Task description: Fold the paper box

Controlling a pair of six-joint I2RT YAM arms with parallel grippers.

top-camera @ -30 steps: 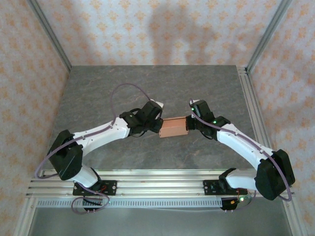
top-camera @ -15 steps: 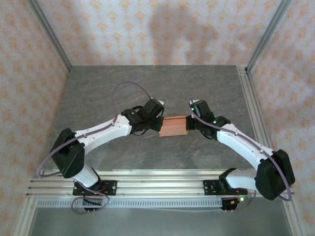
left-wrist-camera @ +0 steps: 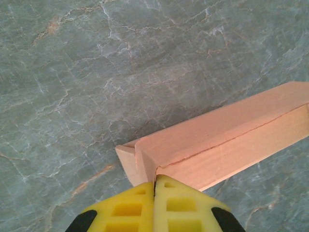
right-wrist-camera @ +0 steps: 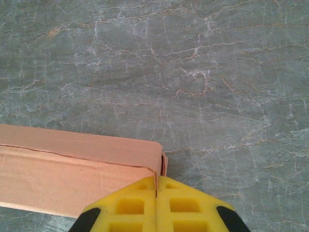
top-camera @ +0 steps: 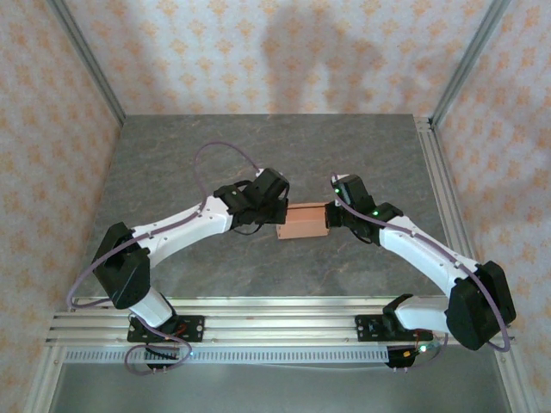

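Observation:
The paper box (top-camera: 303,222) is a small salmon-orange card box at the table's middle, held between both arms. My left gripper (top-camera: 277,215) is at its left end. In the left wrist view the yellow fingertips (left-wrist-camera: 140,193) press together, and the left gripper (left-wrist-camera: 155,180) pinches the card edge at the corner of the paper box (left-wrist-camera: 222,135), beside a folded end flap. My right gripper (top-camera: 332,215) is at the right end. In the right wrist view it (right-wrist-camera: 156,180) is shut on the end wall of the paper box (right-wrist-camera: 72,164).
The grey marbled table (top-camera: 258,146) stretches far behind the box. Aluminium rails run along the near edge (top-camera: 275,314) and the right side (top-camera: 439,198). Patterned walls (top-camera: 52,155) enclose the left, back and right.
My left gripper has closed its jaws onto the box's left end and its wrist has shifted slightly away from me. The right arm and the box have stayed in place.

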